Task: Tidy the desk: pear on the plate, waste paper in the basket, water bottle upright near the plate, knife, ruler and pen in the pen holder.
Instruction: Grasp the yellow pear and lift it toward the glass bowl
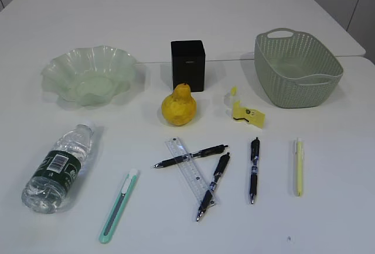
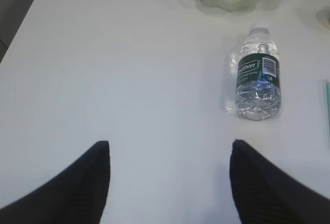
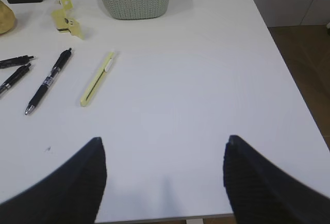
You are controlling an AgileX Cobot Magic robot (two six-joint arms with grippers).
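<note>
A yellow pear (image 1: 179, 106) sits mid-table in front of the black pen holder (image 1: 188, 64). The wavy green glass plate (image 1: 89, 74) is at back left. The grey-green basket (image 1: 297, 67) is at back right. Yellow waste paper (image 1: 246, 112) lies left of the basket. A water bottle (image 1: 58, 168) lies on its side at front left, also in the left wrist view (image 2: 258, 79). A teal knife (image 1: 119, 205), a clear ruler (image 1: 190, 171), three black pens (image 1: 254, 169) and a yellow pen (image 1: 299, 167) lie at the front. My left gripper (image 2: 169, 154) and right gripper (image 3: 164, 149) are open and empty.
The table's right edge (image 3: 289, 84) runs close beside the right gripper. Neither arm shows in the exterior view. Bare table lies in front of both grippers.
</note>
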